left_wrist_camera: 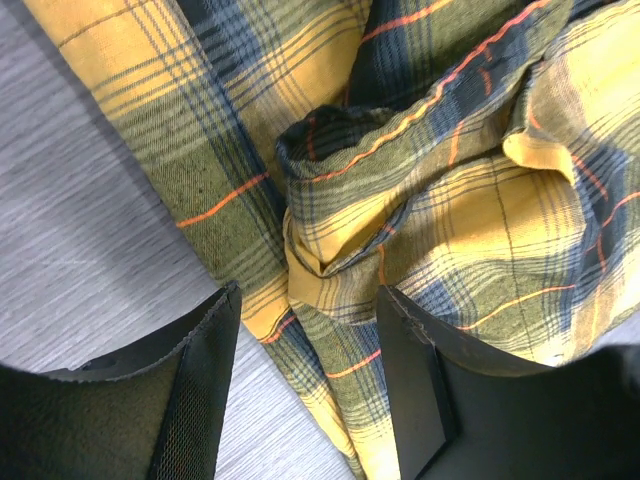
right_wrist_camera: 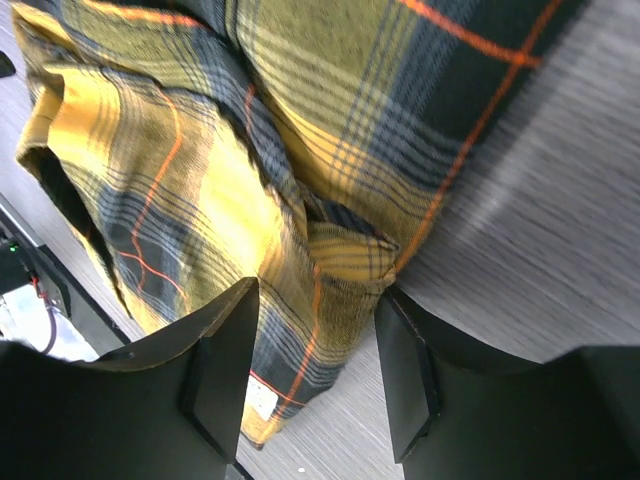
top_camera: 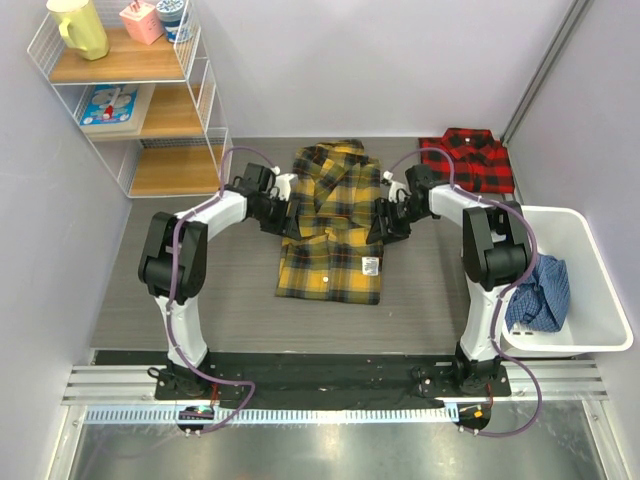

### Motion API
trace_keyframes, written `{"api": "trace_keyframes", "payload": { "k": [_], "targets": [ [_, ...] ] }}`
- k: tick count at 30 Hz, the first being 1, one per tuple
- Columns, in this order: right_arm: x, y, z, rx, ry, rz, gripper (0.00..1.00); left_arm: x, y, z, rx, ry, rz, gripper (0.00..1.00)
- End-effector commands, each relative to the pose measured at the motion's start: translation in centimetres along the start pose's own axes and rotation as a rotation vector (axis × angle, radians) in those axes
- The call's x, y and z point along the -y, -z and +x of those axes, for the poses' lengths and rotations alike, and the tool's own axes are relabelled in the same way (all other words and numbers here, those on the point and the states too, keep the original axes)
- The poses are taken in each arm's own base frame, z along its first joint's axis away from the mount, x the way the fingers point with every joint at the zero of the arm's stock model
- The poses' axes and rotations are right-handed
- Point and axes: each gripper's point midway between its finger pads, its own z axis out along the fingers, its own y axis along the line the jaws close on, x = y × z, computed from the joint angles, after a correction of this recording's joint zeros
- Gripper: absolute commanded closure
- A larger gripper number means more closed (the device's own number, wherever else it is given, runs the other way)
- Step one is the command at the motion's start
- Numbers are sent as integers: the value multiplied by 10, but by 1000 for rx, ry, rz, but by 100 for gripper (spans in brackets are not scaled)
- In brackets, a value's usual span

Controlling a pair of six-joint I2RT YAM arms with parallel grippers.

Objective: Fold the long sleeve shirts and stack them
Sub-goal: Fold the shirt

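Note:
The yellow plaid shirt [top_camera: 330,225] lies on the table's middle, sides folded in, collar toward the back. The red-and-black shirt [top_camera: 468,160] lies folded at the back right. My left gripper [top_camera: 290,218] is at the yellow shirt's left edge. In the left wrist view it [left_wrist_camera: 308,300] is open, its jaws either side of a bunched fold of the shirt [left_wrist_camera: 400,200]. My right gripper [top_camera: 385,222] is at the shirt's right edge. In the right wrist view it [right_wrist_camera: 318,295] is open, its jaws astride the folded edge of the shirt [right_wrist_camera: 250,180].
A white bin [top_camera: 595,290] holding a blue cloth [top_camera: 543,292] stands at the right. A wire shelf [top_camera: 140,100] with a yellow jug and cups stands at the back left. Grey table [top_camera: 200,290] shows around the shirt.

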Motion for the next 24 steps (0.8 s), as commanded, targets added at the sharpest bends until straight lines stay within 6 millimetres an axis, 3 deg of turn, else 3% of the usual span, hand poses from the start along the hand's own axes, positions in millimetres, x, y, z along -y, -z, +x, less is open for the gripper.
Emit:
{"api": "trace_keyframes", "payload": {
  "k": [1,11,15,17,19,20,24],
  "targets": [
    [-17,1,-26,55,46,-45,45,9,2,-18,42,-43,42,43],
    [-23,-4,-31,58,57,-56,58,11,-9,-15,26,-47,64,54],
    [-25,-6,-32,54,59,-59,69,14,-6,-16,26,-46,71,72],
    [-28,-3,-32,55,65,-62,75,21,5,-21,50,-62,79,79],
    [-31,3,-33,60,80,-56,76,27,11,-20,57,-69,96,87],
    [-31,4,-33,62,82,-50,70,30,18,-21,67,-77,98,91],
    [-35,12,-34,76,93,-40,64,36,26,-17,64,-77,112,99]
  ]
}}
